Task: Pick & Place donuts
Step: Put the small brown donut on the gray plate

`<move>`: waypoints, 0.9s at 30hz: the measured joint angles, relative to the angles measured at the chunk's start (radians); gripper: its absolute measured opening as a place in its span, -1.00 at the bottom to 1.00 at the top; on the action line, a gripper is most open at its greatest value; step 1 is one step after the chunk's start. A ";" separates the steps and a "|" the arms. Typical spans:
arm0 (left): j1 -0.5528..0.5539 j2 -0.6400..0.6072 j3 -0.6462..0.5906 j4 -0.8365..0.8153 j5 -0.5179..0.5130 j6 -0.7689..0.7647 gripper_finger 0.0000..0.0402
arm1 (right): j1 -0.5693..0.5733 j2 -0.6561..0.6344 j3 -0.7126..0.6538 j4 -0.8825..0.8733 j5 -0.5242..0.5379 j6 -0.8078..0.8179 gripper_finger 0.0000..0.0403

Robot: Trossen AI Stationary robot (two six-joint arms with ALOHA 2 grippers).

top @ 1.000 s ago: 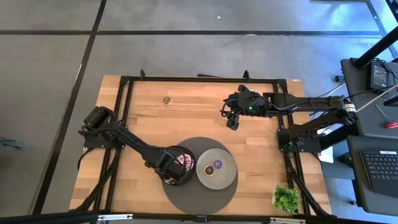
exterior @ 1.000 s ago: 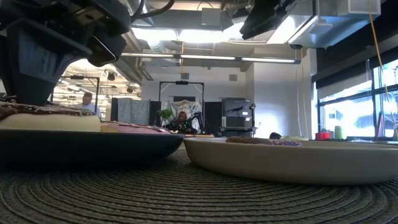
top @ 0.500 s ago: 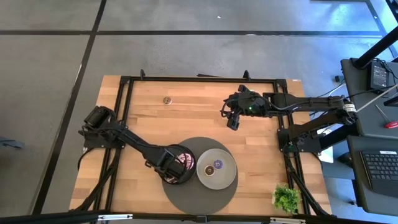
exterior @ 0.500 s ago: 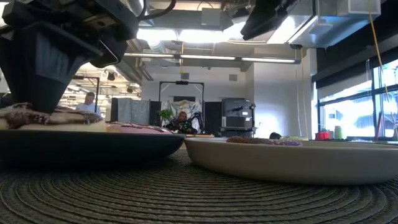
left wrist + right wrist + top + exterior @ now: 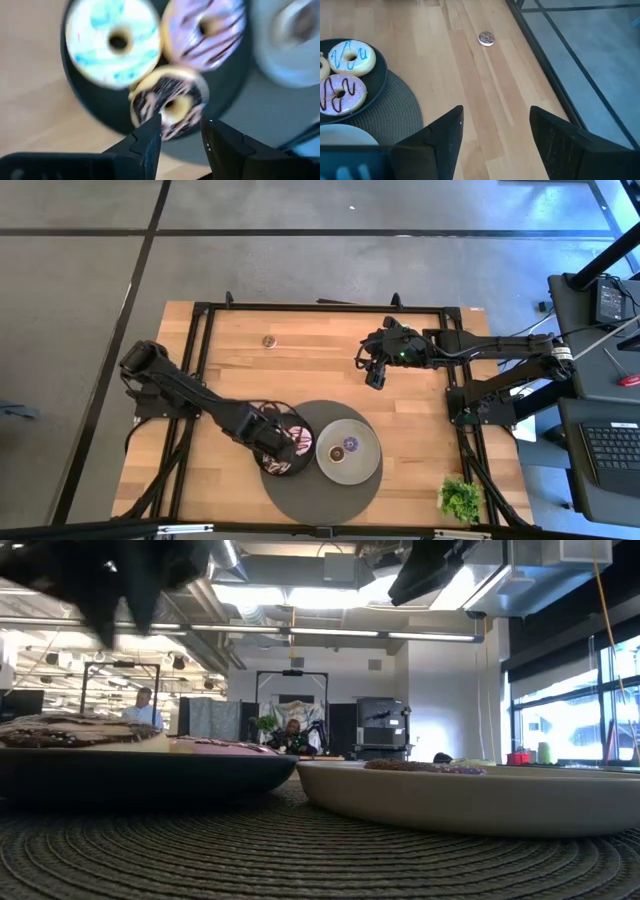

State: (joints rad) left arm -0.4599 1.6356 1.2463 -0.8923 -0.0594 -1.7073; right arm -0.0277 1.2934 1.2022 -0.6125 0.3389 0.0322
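high view: even, diffuse overhead light; counter (image 5: 330, 360) mid-bright, shadows soft & short under both arms. low view: strong backlight from ceiling strips (image 5: 300, 595) & window (image 5: 570, 720) at right; woven mat (image 5: 300, 850) in foreground sharp, ridges clear; dark plate (image 5: 140, 775) nearly in silhouette. left wrist view: heavy motion blur on donuts (image 5: 167, 100) & background. right wrist view: sharp, flat daylight, no glare.

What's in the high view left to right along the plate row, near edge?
Left gripper over the dark plate → grey plate with a purple donut → small green plant.
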 joint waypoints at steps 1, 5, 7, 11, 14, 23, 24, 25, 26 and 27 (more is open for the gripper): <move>0.009 -0.024 0.000 -0.001 -0.036 0.002 -0.34 | 0.000 0.000 0.000 0.000 0.000 -0.010 0.13; 0.091 -0.123 0.000 -0.039 -0.173 0.105 -0.33 | -0.001 0.000 0.000 0.021 0.000 -0.016 0.13; 0.161 -0.167 0.000 -0.082 -0.210 0.191 -0.34 | -0.002 0.000 0.000 0.034 0.000 -0.016 0.13; 0.349 -0.210 0.000 -0.177 -0.234 0.391 -0.35 | -0.009 0.000 0.000 0.051 0.008 -0.010 0.13; 0.513 -0.204 0.000 -0.219 -0.236 0.564 -0.35 | -0.024 0.000 0.000 0.054 0.008 0.025 0.13; 0.950 -0.109 0.000 -0.172 -0.179 0.947 -0.35 | -0.088 0.000 0.000 0.056 0.009 0.157 0.13; 0.985 -0.097 0.000 -0.158 -0.167 0.973 -0.35 | -0.094 0.000 0.000 0.056 0.009 0.171 0.13; 1.016 -0.086 0.000 -0.136 -0.147 0.997 -0.35 | -0.100 0.000 0.000 0.056 0.009 0.176 0.13; 1.046 -0.074 0.000 -0.104 -0.114 1.020 -0.35 | -0.106 0.000 0.000 0.056 0.009 0.179 0.13; 1.070 -0.059 0.000 -0.075 -0.088 1.041 -0.35 | -0.111 0.000 0.000 0.056 0.010 0.188 0.13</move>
State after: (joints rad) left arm 0.6102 1.5766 1.2465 -0.9676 -0.1475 -0.6660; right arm -0.1389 1.2934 1.2022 -0.5568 0.3485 0.2199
